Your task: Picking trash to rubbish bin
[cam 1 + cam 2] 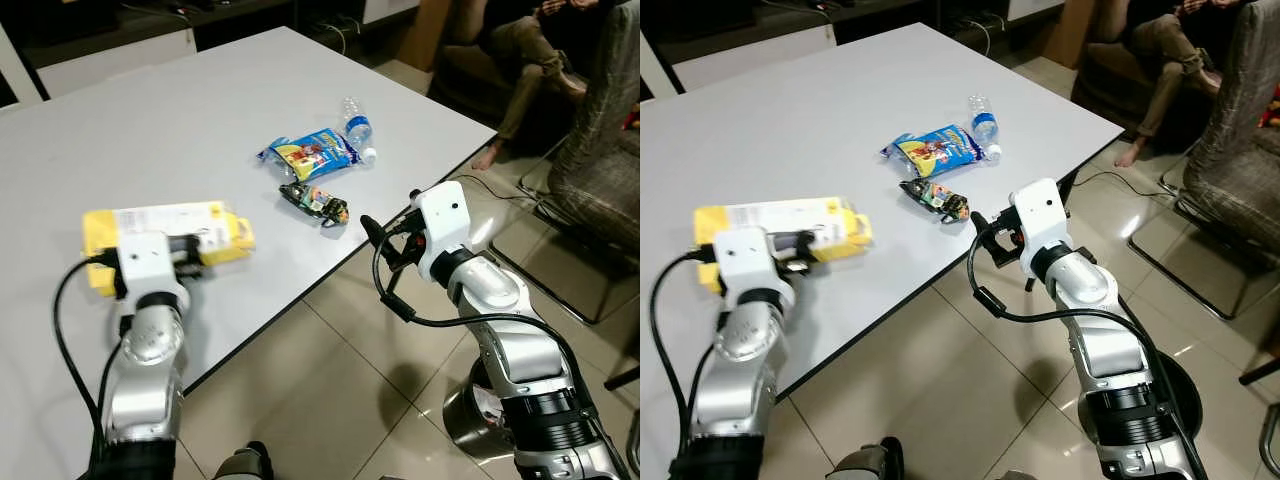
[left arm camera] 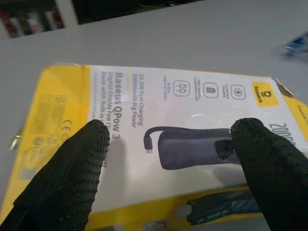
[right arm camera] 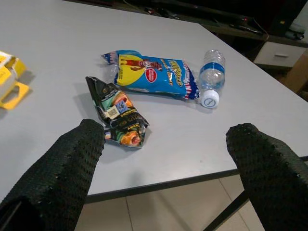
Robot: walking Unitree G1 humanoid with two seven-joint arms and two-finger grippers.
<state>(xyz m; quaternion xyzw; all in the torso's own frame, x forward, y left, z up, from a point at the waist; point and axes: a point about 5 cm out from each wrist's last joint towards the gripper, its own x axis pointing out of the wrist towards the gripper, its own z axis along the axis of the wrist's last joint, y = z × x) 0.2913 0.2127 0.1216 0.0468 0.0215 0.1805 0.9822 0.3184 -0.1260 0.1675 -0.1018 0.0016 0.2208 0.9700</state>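
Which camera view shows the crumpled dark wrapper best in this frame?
The right wrist view: the crumpled dark wrapper lies close and sharp on the white table, beside the blue snack bag. Both eye views show it smaller, near the table edge ahead of the open right tool.
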